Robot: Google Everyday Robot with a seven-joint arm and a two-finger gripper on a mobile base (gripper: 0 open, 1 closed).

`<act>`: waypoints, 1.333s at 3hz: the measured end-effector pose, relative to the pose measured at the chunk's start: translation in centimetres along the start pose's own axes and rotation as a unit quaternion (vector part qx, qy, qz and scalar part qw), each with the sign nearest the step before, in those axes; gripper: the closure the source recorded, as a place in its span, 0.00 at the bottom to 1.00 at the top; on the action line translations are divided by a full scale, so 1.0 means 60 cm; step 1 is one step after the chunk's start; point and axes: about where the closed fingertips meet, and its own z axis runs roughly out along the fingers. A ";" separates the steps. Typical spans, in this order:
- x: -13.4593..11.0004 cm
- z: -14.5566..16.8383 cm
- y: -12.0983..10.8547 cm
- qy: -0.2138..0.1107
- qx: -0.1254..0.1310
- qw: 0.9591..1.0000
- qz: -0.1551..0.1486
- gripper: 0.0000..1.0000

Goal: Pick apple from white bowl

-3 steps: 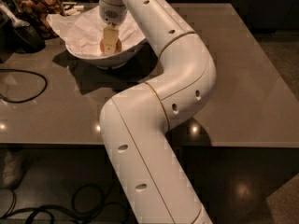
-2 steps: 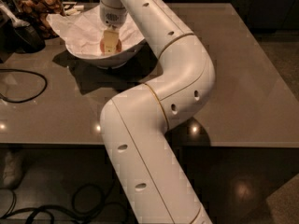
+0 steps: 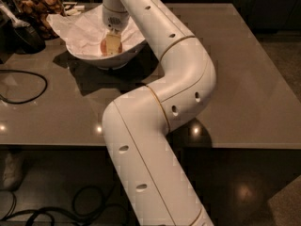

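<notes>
Pincer [image 3: 112,44] is seen lowered into white bowl [image 3: 123,59] on desk [image 3: 235,79], set against apple [image 3: 103,46]. Almost no shift is noted from a second ago. Whether it is clenched cannot be told. Apple is not yet lifted, and the grasp is judged still in hand.

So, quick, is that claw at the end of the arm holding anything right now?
Gripper: down inside the white bowl, right at the apple; whether it is holding it cannot be told.
</notes>
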 end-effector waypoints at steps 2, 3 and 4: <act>0.000 0.000 0.000 0.000 0.000 1.000 0.000 0.91; -0.013 -0.008 -0.014 -0.013 0.019 1.000 -0.005 1.00; -0.033 -0.079 -0.020 -0.041 0.054 0.998 -0.015 1.00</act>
